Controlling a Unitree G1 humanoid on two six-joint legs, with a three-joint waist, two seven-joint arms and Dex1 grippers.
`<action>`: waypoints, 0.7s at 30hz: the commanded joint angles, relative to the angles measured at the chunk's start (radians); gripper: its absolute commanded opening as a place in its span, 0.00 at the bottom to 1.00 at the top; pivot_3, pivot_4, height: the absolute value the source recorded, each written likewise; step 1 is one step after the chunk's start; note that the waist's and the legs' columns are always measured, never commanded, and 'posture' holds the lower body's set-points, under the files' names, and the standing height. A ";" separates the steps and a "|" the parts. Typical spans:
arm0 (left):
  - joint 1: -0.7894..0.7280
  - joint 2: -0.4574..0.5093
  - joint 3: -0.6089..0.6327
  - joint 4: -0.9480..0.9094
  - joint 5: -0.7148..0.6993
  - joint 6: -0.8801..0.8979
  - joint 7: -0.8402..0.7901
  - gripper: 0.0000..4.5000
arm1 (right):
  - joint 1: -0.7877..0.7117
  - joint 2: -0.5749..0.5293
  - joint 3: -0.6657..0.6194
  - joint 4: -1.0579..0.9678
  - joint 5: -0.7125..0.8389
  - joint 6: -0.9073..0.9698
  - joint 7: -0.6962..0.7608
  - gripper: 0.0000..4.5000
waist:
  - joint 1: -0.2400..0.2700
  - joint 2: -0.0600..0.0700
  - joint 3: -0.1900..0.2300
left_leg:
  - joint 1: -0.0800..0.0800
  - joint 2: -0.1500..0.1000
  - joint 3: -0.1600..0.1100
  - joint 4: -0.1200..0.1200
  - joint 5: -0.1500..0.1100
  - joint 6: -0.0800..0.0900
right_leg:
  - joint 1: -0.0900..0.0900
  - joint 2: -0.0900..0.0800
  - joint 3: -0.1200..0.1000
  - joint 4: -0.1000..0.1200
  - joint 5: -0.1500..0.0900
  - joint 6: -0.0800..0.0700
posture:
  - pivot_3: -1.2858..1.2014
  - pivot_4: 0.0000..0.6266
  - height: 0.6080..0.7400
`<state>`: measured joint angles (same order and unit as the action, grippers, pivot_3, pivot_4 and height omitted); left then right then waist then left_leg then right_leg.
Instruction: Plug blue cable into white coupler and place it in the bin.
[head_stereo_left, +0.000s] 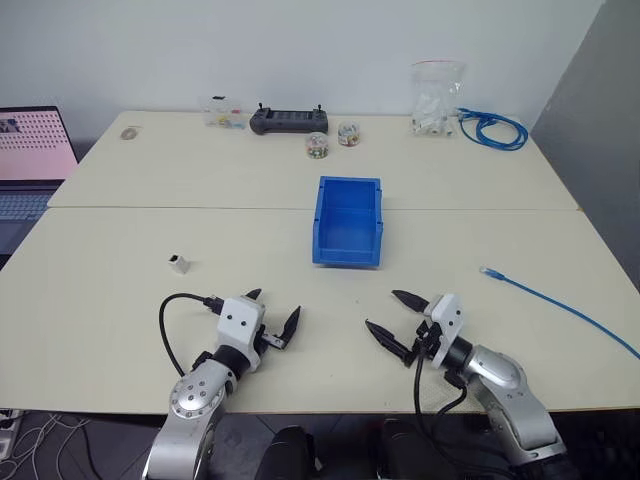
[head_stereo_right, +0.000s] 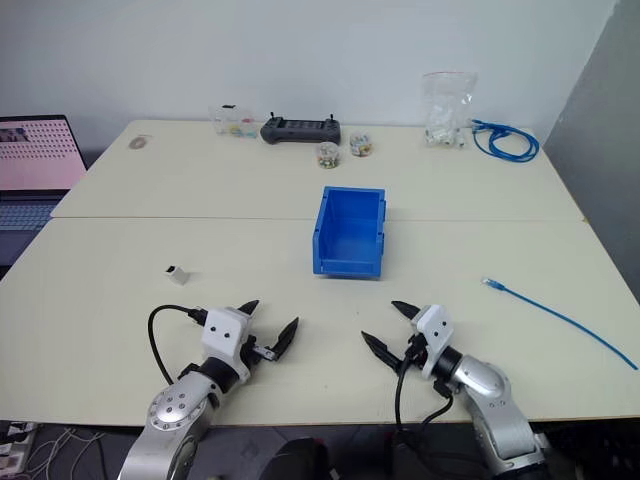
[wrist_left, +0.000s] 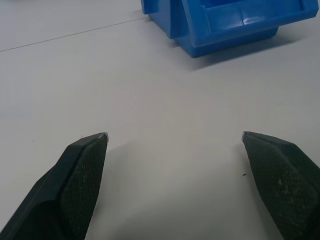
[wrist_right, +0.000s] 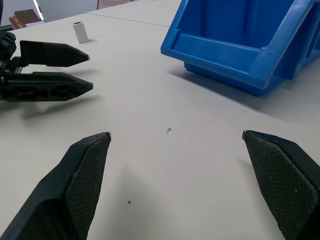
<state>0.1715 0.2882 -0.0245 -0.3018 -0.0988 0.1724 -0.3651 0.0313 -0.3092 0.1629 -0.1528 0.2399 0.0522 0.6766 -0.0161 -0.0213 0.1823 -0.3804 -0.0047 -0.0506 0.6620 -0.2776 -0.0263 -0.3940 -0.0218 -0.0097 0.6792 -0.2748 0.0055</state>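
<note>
My right gripper over pale table, black fingers spread wide, nothing between them. Blue bin ahead, lowered front lip facing me. I see left gripper off to side, fingers parted, empty. White coupler upright on table beyond it, apart from both.

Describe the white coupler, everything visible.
The white coupler is a tiny boxy block of what looks like white plastic with a dark opening at its top end, standing upright on the cream table. It sits alone, left of the blue bin and ahead of the open left gripper. Only the table touches it; the blue cable lies far to the right.
</note>
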 joint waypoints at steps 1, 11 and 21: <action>0.006 -0.008 -0.011 -0.016 -0.021 -0.039 -0.021 1.00 | -0.001 -0.003 -0.001 -0.042 0.015 -0.004 0.011 1.00 | 0.000 0.000 0.000 | 0.000 0.000 0.000 0.000 0.000 0.000 | 0.000 0.000 0.000 0.000 0.000 0.000 | 0.52 0.24 1.00; 0.012 -0.003 -0.015 -0.009 0.003 -0.048 -0.020 1.00 | -0.004 -0.008 -0.001 -0.038 0.012 -0.006 0.022 1.00 | 0.000 0.000 0.000 | 0.000 0.000 0.000 0.000 0.000 0.000 | 0.000 0.000 0.000 0.000 0.000 0.000 | 0.52 0.24 1.00; 0.005 0.008 0.013 0.000 -0.035 -0.089 -0.061 1.00 | -0.005 -0.006 0.007 -0.038 0.006 -0.012 0.023 1.00 | 0.000 0.000 0.000 | 0.000 0.000 0.000 0.000 0.000 0.000 | 0.000 0.000 0.000 0.000 0.000 0.000 | 0.52 0.24 1.00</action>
<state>0.1824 0.2897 -0.0308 -0.2911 -0.1162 0.1161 -0.4128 0.0306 -0.3122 0.1756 -0.1528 0.2395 0.0540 0.6931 -0.0161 -0.0213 0.1822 -0.3804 -0.0047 -0.0506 0.6619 -0.2776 -0.0263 -0.3940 -0.0218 -0.0097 0.6791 -0.2749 0.0056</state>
